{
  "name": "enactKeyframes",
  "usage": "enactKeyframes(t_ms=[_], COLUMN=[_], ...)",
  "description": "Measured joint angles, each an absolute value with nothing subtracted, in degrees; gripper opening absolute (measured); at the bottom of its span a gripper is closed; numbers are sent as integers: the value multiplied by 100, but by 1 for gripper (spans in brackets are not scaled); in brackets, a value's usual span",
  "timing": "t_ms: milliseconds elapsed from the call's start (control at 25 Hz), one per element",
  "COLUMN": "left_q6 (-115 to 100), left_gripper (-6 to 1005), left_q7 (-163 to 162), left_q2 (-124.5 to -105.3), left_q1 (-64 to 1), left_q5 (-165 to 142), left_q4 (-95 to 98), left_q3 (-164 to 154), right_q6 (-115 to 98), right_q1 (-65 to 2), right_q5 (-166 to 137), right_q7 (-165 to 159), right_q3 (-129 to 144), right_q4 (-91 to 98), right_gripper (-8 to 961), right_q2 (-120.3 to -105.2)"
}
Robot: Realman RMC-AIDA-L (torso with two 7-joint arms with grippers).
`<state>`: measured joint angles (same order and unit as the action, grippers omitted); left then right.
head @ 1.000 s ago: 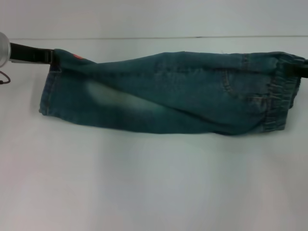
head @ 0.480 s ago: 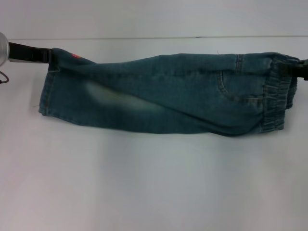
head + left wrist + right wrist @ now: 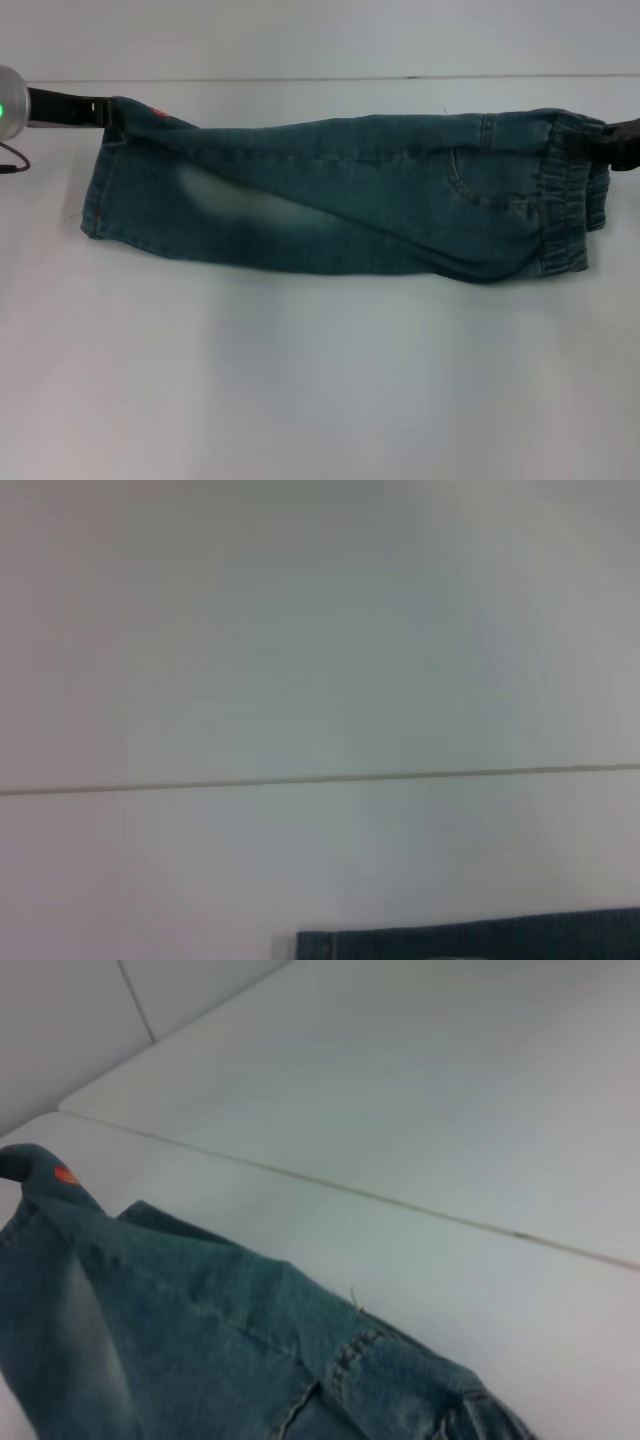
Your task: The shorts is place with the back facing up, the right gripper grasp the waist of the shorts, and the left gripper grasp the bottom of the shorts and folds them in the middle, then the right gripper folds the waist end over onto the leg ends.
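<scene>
Shorts (image 3: 340, 195) stretched lengthwise across white table (image 3: 320, 380), folded along the middle, one front pocket up. Held taut between both grippers along far edge; near edge sagging onto table.

Left gripper (image 3: 100, 112) at hem end (image 3: 95, 190) of shorts, pinching far corner of hem. Right gripper (image 3: 610, 140) at waist (image 3: 568, 195) of shorts, clamped on gathered band at its far corner. Hem corner lifted and peaked at left claw, seen from right wrist view too (image 3: 25, 1165).

Small orange-red patch of print (image 3: 158, 117) on shorts just beside left claw; no readable writing or brand anywhere.

Left arm reaching in level from beyond hem end, green ring light (image 3: 3, 108) glowing at wrist. Right arm barely in view beyond waist, only black claw showing. Pale bleached streak (image 3: 230, 205) nearer hem than waist.
</scene>
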<state>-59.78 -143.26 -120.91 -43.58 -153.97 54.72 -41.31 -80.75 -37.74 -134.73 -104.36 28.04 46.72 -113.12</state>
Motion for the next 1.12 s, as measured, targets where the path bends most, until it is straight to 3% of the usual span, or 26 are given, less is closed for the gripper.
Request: enactKeyframes(t_ms=[280, 440, 640, 720, 760, 960, 1040, 1120], left_q6=[-5687, -5622, -5603, -5561, -5535, -5497, -5516, -5596], left_gripper=[99, 166, 250, 283, 322, 519, 756, 813], left_q7=[-14631, -14799, -14840, -14842, -14840, -14787, -14778, -14734], left_q2=[-12098, -12107, -12114, -12137, -12152, -12212, -12225, -12232], left_q1=[-4397, -4425, -4477, -4486, -4486, -4476, -4459, -4439], left_q5=[-15314, -15307, -15301, -15301, -15301, -15301, -15301, -15298], left_q4=[5324, 5340, 5352, 5346, 5341, 5330, 5340, 5357], left_q3=[-4078, -4080, -4080, -4100, -4113, -4159, -4210, -4310], right_q6=[-7596, -7488, -7367, -7303, -7256, -7039, -7026, -7089], right_q1=[-3730, -3733, -3728, -3718, -3710, -3683, -3650, -3566], right_q5=[-13300, -13275, -13267, -13277, -13290, -13569, -13630, -13594], right_q7=[-10099, -10008, -10044, -10073, -10112, -10596, -10671, -10663], right_q3=[2821, 2853, 2857, 2857, 2857, 2863, 2864, 2849], right_q4=[4489, 4453, 4449, 4449, 4453, 4527, 4581, 4733], right_gripper=[60, 61, 265, 411, 484, 606, 655, 704], right_q2=[-11324, -11317, -11290, -11285, -11283, -11236, -11218, -11229])
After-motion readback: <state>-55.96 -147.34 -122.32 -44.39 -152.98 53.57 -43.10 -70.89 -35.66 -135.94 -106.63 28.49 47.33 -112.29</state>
